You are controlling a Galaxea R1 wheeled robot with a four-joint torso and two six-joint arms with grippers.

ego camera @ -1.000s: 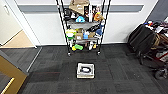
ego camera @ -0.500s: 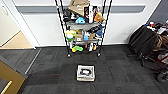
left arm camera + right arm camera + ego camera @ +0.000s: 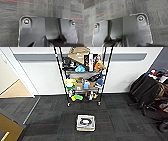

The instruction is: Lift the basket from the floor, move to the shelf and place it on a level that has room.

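Dark ribbed carpet (image 3: 11, 25) with thin red lines lies under both wrists; whether either gripper is spread or pressed together, I cannot tell. On this carpet the rectangular woven basket (image 3: 85, 122) with pale lining stands, just before the black wire shelf (image 3: 83, 74), full of toys and boxes.

Both wrists point downward, each dark mounting plate facing flat toward the ground; fingers are indistinct, so grip state is undetermined.
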